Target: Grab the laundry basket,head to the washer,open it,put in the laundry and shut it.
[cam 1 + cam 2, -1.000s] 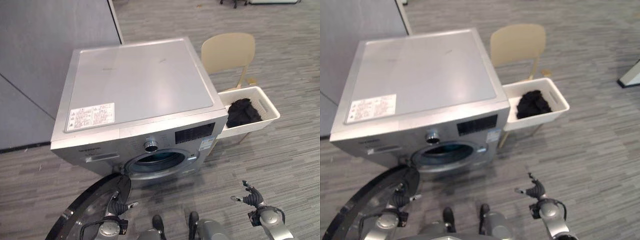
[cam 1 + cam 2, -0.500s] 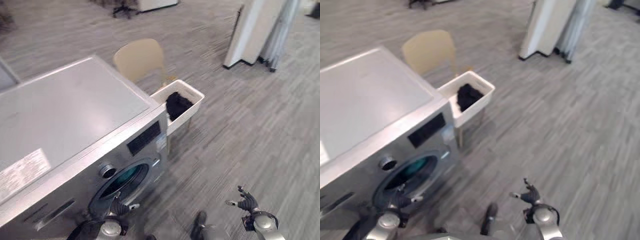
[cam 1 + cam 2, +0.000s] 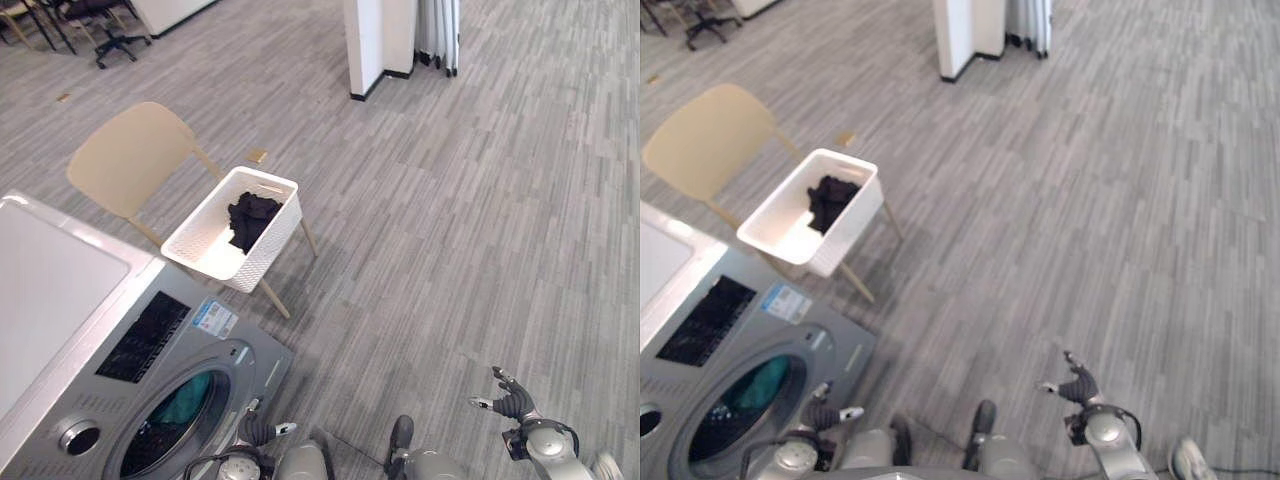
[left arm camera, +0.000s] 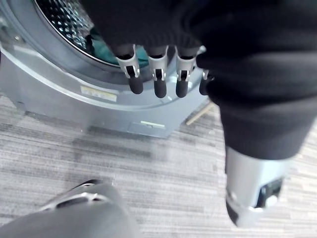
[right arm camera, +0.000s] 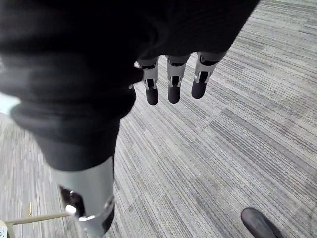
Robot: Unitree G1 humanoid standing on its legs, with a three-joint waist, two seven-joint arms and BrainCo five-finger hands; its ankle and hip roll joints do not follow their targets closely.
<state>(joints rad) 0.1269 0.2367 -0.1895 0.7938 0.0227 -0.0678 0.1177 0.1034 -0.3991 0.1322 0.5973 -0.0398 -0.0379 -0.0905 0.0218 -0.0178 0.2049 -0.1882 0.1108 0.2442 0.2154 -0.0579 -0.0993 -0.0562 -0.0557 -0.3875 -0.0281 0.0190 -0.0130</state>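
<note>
Both hands are held low and empty. In the left eye view, the right hand point(image 3: 510, 405) is seen with fingers spread, and the white laundry basket point(image 3: 232, 228) sits on the chair point(image 3: 128, 160) seat with dark laundry point(image 3: 250, 218) inside. The washer point(image 3: 130, 370) is open. In the left wrist view, the left hand point(image 4: 156, 79) hangs with fingers straight. The laundry should be fetched next.

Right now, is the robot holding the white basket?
No, the white basket sits on the tan chair with dark clothes inside, far from both hands.
</note>
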